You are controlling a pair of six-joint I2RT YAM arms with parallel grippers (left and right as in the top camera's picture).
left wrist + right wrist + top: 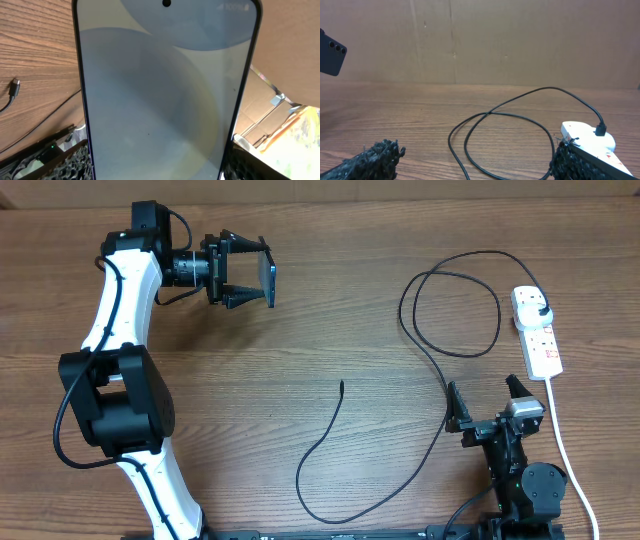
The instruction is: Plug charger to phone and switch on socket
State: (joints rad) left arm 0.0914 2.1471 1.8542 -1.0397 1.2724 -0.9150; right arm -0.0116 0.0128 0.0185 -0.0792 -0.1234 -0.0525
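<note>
Nearest you, the right gripper (481, 385) stands spread wide, empty. Beyond it the charger (341, 388) lies with its tip loose on the table (330, 300), its plug seated in the socket (541, 345) at right. Far left, your left gripper (262, 275) clamps the phone (160, 100) off the table.

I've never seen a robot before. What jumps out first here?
A phone held up off the table in the left arm's fingers, upper left, its pale screen filling that wrist's camera. Next, a thin black cable looping over the table from a white power strip at the right edge to a loose tip near the middle. The right arm's fingers sit open and empty, bottom right.
</note>
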